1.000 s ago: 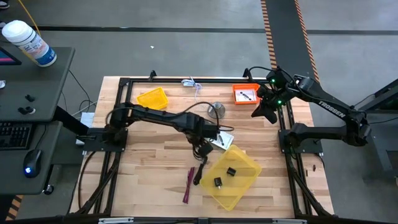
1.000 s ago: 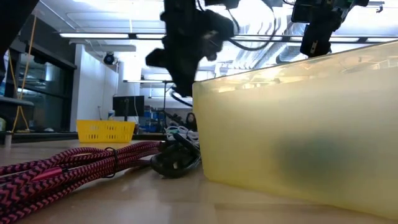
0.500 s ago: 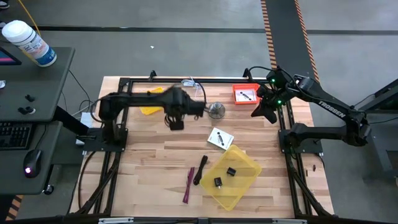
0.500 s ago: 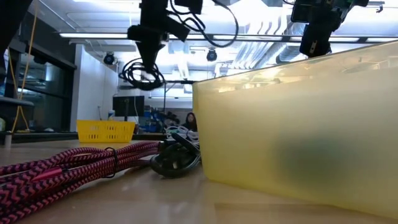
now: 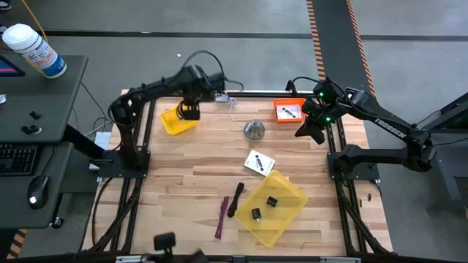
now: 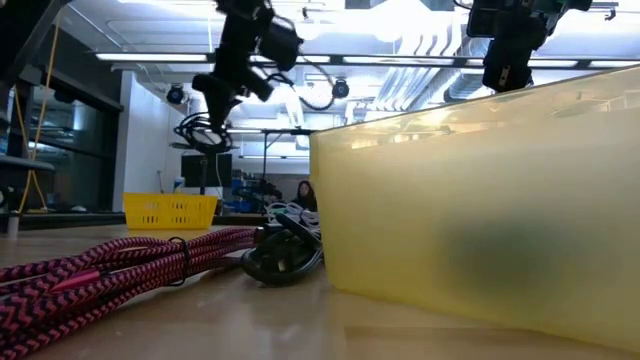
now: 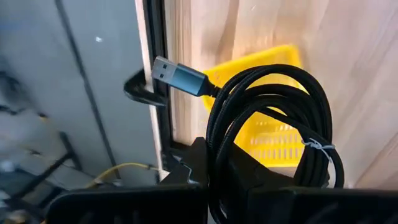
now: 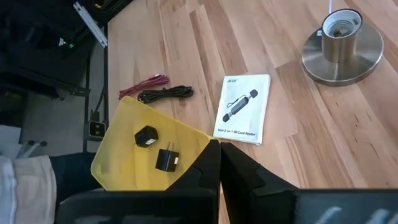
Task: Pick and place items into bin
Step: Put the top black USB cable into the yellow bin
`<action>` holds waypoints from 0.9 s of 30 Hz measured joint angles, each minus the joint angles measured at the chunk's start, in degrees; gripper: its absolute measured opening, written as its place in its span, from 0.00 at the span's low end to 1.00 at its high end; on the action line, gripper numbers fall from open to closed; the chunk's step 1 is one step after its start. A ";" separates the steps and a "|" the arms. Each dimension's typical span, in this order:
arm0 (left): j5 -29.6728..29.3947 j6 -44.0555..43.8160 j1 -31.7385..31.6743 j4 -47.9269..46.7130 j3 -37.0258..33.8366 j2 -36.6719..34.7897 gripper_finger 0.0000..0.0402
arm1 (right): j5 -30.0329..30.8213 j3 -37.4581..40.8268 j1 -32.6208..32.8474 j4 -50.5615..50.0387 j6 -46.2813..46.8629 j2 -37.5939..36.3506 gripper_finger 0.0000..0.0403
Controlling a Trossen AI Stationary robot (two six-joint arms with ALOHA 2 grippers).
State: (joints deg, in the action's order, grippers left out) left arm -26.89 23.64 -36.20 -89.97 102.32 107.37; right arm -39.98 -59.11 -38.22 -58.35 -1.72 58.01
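My left gripper point(image 5: 189, 109) is shut on a black cable coil point(image 7: 273, 118) and hovers over a small yellow basket point(image 5: 178, 118) at the table's far left. In the low view the coil point(image 6: 204, 132) hangs high above that basket point(image 6: 170, 210). My right gripper point(image 8: 219, 154) is shut and empty, parked at the far right point(image 5: 311, 130). The big yellow bin point(image 5: 272, 208) holds two black cubes point(image 8: 155, 148). A white card point(image 5: 258, 162) lies flat on the wood; another sits in an orange tray point(image 5: 289, 110). A maroon cord point(image 5: 221, 217) and a black cable point(image 5: 235, 199) lie left of the bin. My left gripper pinches the coil's bundled loops point(image 7: 219, 146) between its two fingers point(image 7: 199, 163). The coil is lifted clear and hangs below the gripper, over the basket. Its silver USB plug point(image 7: 178, 74) sticks out free to one side.
A silver metal dome point(image 5: 254, 129) stands mid-table toward the far edge, and a thin white-blue cord point(image 5: 225, 97) lies at the far edge. A black frame rail point(image 5: 241, 94) borders the table. Bare wood lies between basket, dome and bin.
My left gripper has travelled from beside the white card near the bin, up and toward the table's far left, turning as it went. The black coil went with it, hanging below, and now hovers over the small yellow basket.
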 joint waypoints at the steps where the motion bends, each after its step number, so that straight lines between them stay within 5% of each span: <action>1: 0.35 0.92 -1.45 -0.01 -0.31 -0.29 0.00 | 0.39 0.00 0.00 0.23 0.26 0.01 0.00; 11: 2.16 12.32 -9.06 4.47 -13.32 -6.36 0.00 | 1.22 0.00 0.00 3.79 1.88 0.02 0.00; 27: 4.15 21.77 -9.19 20.71 -28.31 -11.29 0.00 | 1.26 0.00 -0.01 7.04 5.19 0.10 0.00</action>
State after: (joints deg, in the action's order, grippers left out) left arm -22.74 45.41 -45.39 -69.25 74.01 96.07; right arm -38.72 -59.11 -38.22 -51.31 3.47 58.11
